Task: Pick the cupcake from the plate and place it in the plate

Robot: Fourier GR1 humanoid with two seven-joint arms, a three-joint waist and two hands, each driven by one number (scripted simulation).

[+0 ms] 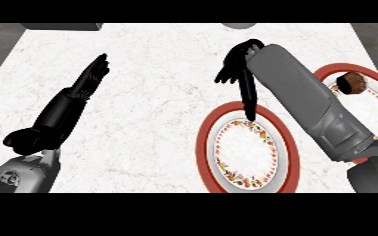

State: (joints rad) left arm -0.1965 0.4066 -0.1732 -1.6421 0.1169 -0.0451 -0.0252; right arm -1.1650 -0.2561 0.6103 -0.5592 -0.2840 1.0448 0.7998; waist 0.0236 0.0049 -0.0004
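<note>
Hanging over counter's middle, right hand point(240, 65) holds nothing, fingers drooping apart. Cupcake point(352, 83) sits on plate point(329, 72) at right edge, right of hand. Near plate point(210, 130) waits. Left hand point(90, 80) rests open, far.

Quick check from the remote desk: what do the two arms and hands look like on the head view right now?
The right forearm is a smooth grey casing and the left one is black, both ending in black hands with slim fingers and a thumb. The right forearm is a broad grey cylinder with a darker grey collar near its lower end; the right hand is all black. The left hand is black too, its forearm meeting a grey segment. No cables show.
</note>
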